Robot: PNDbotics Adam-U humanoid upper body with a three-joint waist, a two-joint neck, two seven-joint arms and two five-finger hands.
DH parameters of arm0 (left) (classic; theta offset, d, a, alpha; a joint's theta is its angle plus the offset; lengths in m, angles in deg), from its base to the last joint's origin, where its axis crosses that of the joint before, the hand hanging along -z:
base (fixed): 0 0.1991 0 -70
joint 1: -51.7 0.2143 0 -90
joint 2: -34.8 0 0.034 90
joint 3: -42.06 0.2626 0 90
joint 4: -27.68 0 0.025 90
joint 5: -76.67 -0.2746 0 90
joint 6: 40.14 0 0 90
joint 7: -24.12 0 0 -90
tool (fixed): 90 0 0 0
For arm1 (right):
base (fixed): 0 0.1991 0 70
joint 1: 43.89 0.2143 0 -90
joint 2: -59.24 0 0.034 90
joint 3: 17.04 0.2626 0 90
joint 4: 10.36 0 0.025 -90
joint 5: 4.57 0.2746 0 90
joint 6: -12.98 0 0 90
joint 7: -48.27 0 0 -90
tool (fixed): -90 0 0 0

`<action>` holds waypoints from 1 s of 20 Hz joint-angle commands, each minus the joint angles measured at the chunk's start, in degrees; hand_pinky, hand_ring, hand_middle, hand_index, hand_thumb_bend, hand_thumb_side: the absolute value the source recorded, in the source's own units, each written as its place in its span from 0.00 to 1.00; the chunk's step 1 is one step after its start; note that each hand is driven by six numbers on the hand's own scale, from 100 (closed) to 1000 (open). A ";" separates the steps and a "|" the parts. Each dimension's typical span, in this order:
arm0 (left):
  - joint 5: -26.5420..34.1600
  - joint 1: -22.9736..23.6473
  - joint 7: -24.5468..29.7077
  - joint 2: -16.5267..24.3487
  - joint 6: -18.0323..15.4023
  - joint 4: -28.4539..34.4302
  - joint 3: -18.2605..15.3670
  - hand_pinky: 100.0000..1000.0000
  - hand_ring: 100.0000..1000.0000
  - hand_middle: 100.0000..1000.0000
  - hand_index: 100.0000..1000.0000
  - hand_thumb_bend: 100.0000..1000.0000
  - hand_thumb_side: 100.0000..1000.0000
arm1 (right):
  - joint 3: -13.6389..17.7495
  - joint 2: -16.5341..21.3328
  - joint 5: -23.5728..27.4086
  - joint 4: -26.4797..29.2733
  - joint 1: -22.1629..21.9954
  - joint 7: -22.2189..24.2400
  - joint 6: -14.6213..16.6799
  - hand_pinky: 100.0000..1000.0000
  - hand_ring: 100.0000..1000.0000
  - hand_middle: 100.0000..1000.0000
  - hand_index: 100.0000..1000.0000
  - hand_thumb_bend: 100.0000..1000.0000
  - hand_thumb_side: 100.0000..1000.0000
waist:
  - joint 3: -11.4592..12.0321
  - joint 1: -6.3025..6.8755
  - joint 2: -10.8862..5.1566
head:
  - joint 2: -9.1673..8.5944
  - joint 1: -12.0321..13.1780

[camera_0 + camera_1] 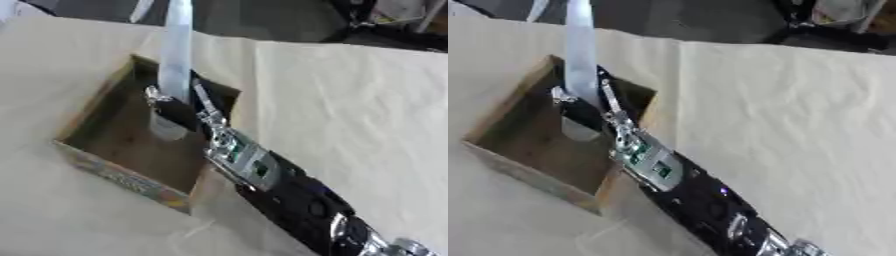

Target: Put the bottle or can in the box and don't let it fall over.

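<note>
Bottle (175,60), tall and pale, stands upright inside the open cardboard box (92,162) on the bench (350,100), with my right robot hand (179,107) curled around its lower body; release and withdrawal without tipping it remain.
</note>
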 commanded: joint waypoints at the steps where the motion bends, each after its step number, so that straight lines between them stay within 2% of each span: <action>1: -0.20 -0.59 0.17 1.22 0.02 1.05 -0.53 1.00 0.76 0.78 0.74 0.23 0.42 | -0.07 -0.13 -0.87 -1.17 0.23 1.12 1.82 1.00 1.00 1.00 0.88 0.00 0.47 | 0.06 0.39 -0.54 | -0.66 0.10; 2: -0.22 -0.54 0.20 1.21 0.03 1.03 -0.55 1.00 0.76 0.78 0.74 0.23 0.42 | -0.03 -0.10 -1.31 -1.31 0.16 1.47 2.16 1.00 1.00 1.00 0.90 0.00 0.48 | 0.00 0.39 -0.55 | -0.66 0.16; 4: -0.27 -0.49 0.27 1.20 0.03 1.02 -0.57 1.00 0.76 0.78 0.74 0.23 0.42 | 0.02 0.02 -2.65 -1.50 0.06 2.03 2.59 1.00 1.00 1.00 1.00 0.00 0.49 | -0.14 0.40 -0.57 | -0.63 0.29; 9: -0.32 -0.42 0.45 1.19 0.02 1.01 -0.58 1.00 0.76 0.78 0.74 0.23 0.42 | 0.02 0.14 -6.53 -1.20 0.04 3.06 2.19 1.00 1.00 1.00 1.00 0.00 0.50 | -0.33 0.46 -0.59 | -0.51 0.51; 10: -0.33 -0.38 0.49 1.19 0.03 0.98 -0.59 1.00 0.76 0.78 0.74 0.23 0.42 | 0.02 0.20 -7.20 -0.91 0.10 3.27 1.87 1.00 1.00 1.00 1.00 0.00 0.58 | -0.35 0.46 -0.60 | -0.47 0.52; 11: -0.35 -0.35 0.52 1.19 0.06 0.95 -0.60 1.00 0.76 0.78 0.74 0.23 0.42 | 0.05 0.35 -7.87 -0.47 0.25 3.48 1.49 1.00 1.00 1.00 1.00 0.00 0.50 | -0.38 0.46 -0.62 | -0.45 0.53; 15: -0.32 -0.29 0.64 1.14 0.12 0.87 -0.63 1.00 0.76 0.78 0.74 0.23 0.42 | 0.58 1.39 -10.15 2.44 1.10 4.69 -1.42 1.00 1.00 1.00 1.00 0.00 0.50 | -0.43 0.41 -0.75 | -0.55 0.64; 20: -0.30 -0.26 0.75 1.14 0.18 0.86 -0.65 1.00 0.76 0.78 0.74 0.23 0.43 | 1.60 2.74 -11.99 6.62 2.40 7.43 -7.19 1.00 1.00 1.00 1.00 0.00 0.53 | -0.37 0.38 -0.84 | -0.48 0.61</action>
